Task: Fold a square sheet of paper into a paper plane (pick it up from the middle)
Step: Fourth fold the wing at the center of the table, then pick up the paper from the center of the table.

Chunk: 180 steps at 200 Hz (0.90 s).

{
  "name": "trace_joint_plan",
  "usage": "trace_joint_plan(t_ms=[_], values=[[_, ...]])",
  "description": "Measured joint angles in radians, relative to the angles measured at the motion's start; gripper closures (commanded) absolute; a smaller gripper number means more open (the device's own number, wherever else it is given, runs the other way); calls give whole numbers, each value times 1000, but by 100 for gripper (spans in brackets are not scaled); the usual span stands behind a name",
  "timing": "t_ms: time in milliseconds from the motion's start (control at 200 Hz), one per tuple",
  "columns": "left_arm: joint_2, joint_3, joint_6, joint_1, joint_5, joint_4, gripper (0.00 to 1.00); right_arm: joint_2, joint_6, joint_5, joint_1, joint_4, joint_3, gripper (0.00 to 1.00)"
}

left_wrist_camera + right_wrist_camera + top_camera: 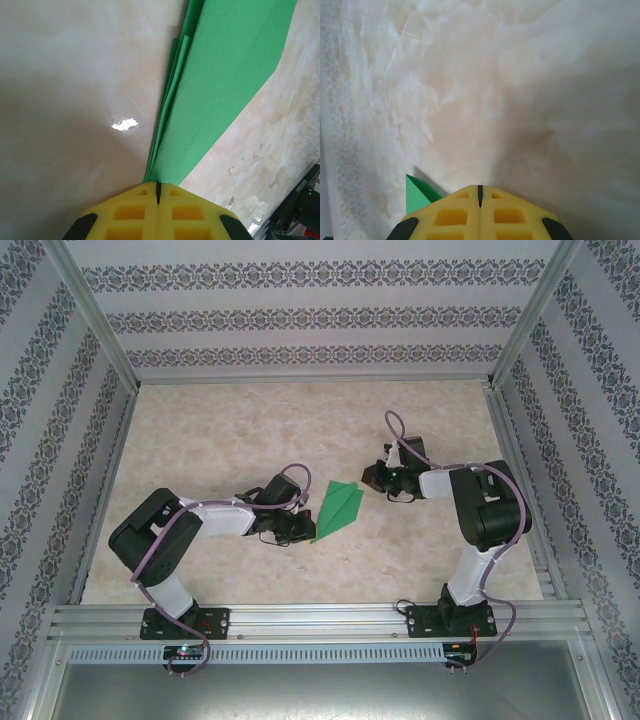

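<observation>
Green paper (337, 510), already folded into a narrow, layered dart shape, lies flat on the pale marbled surface (220, 440) just below the middle of the top view. It slants from lower left to upper right between the two arms. It rests straight on the surface, in no tray or box.

Nearest the bottom of that frame, the left pincer (298, 532) is closed, its yellow fingertips (135, 210) pressed together right at the paper's lower point. In the left wrist view the stacked folds run down into the seam between the fingers. I cannot tell whether the tip is nipped there or merely touched.

Further up the frame, the right pincer (371, 478) is closed as well and holds nothing. It sits just beside the paper's upper corner, which peeks out at the lower left of the right wrist view. Patterned walls (300, 320) close off the top of the frame.

The risks, as I judge them, come from the thinness of the sheet:
- A closed pincer nudging either end could skate the paper across the smooth surface or buckle its point.
- Lifting by the tip alone would let the body droop and the loose layers fan open, spoiling the creases.
- Neither pincer can take the middle until it opens.
</observation>
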Motion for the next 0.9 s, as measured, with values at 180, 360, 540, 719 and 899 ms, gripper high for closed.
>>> trace_joint_plan(t_ms=[180,360,540,719,899], values=[[-6,7,1,3,8,-16,74,-133,28,25,14,-38,-35,73],[-56,90,21,38,-21,-108,41,-298,97,79,79,-63,-110,50],[-141,193,84,102,-141,-196,13,-342,199,114,171,-76,-172,47],[-172,204,117,173,-234,-253,3,-298,281,142,259,-57,-177,52],[-180,181,121,213,-253,-270,0,-193,321,138,297,-29,-148,60]])
